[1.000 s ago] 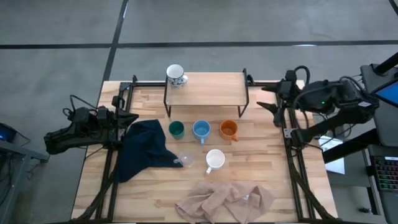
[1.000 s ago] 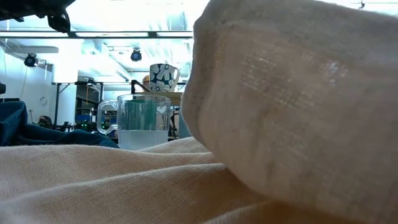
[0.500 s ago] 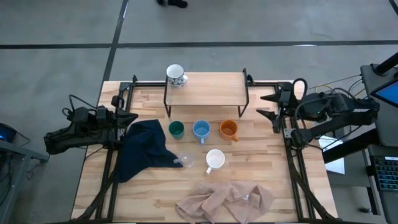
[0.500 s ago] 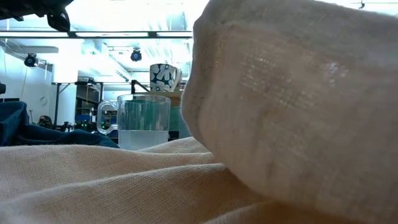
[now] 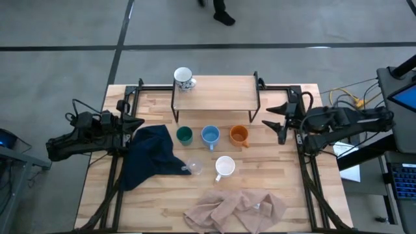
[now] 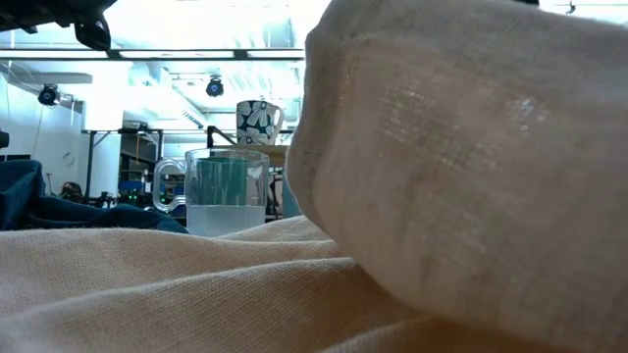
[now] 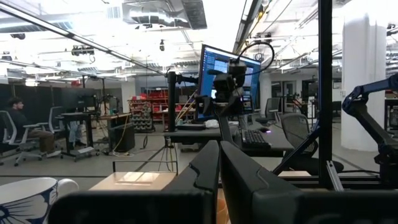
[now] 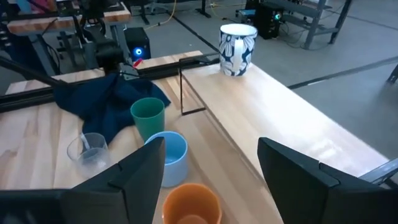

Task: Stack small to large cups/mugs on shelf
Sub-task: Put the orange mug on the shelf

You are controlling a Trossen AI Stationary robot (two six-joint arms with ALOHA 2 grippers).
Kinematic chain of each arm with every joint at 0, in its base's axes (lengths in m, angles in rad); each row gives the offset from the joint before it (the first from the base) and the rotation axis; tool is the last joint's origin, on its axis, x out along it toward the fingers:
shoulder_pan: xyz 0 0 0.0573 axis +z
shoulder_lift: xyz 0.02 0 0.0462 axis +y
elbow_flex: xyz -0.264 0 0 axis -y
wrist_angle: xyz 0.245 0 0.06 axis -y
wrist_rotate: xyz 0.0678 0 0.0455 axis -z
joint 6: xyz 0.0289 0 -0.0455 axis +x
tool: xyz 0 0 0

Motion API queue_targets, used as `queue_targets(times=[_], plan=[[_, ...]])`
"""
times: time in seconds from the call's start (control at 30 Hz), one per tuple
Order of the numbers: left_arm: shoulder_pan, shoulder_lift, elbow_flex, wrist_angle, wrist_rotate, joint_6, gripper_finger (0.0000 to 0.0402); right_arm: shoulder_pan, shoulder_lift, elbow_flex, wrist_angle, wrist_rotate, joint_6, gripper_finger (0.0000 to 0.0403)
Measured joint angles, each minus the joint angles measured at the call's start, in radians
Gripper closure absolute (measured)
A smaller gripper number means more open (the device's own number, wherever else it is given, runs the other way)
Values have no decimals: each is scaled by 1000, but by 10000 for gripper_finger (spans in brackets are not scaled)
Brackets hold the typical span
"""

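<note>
From above, the shelf (image 5: pixel 224 91) stands at the desk's (image 5: pixel 292 195) far edge with only the patterned mug (image 5: pixel 183 78) on its left end. In front of it sit three mugs in a row: green (image 5: pixel 184 135), blue (image 5: pixel 210 135) and orange (image 5: pixel 239 135). Nearer still are the glass cup (image 5: pixel 194 166), touching a blue cloth (image 5: pixel 150 155), and the white mug (image 5: pixel 224 166); a beige cloth (image 5: pixel 235 209) lies at the near edge. The right gripper (image 5: pixel 278 119) hangs just beside the shelf's right legs, fingers spread wide and empty, pointing toward the orange mug. The left gripper (image 5: pixel 133 123) waits at the desk's left rail, by the blue cloth.

The low view is mostly blocked by the beige cloth, but shows the glass cup (image 6: pixel 227 191) and, behind and higher, the patterned mug (image 6: pixel 258 122).

The left wrist view shows its fingers (image 7: pixel 205 171) pressed together, holding nothing, with the patterned mug's rim (image 7: pixel 25 198) at one corner.

The right wrist view looks between its wide-open fingers (image 8: pixel 140 171) at the orange mug (image 8: pixel 190 203), the closest one, then the blue (image 8: pixel 169 157) and green (image 8: pixel 148 116).

One mug looks placed, five remain (if order matters, the glass cup seems smallest). The step in hand appears to be the reach for the next mug, probably the orange one; that calls for lowering and closing across its rim or wall without nudging the blue mug beside it.
</note>
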Motion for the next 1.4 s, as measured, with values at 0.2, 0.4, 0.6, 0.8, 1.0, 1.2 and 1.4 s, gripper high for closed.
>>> queue_targets(times=[0.2,0.4,0.6,0.8,1.0,1.2,1.4], plan=[[0,0,-2,0,0,0,402,0,-5,-73,62,0,22,156],[0,0,-2,-1,0,0,402,-1,-5,-131,100,0,63,156],[0,0,-4,-5,0,0,402,-1,-5,-207,201,0,69,158],[0,0,-6,-28,0,0,402,-1,-5,-279,301,0,81,159],[0,-1,-6,-38,0,-27,402,0,-6,-312,306,0,120,159],[0,-1,-10,-72,0,-30,402,0,-5,-339,364,0,120,159],[0,-1,-33,-90,3,-72,402,0,-5,-358,378,0,120,159]])
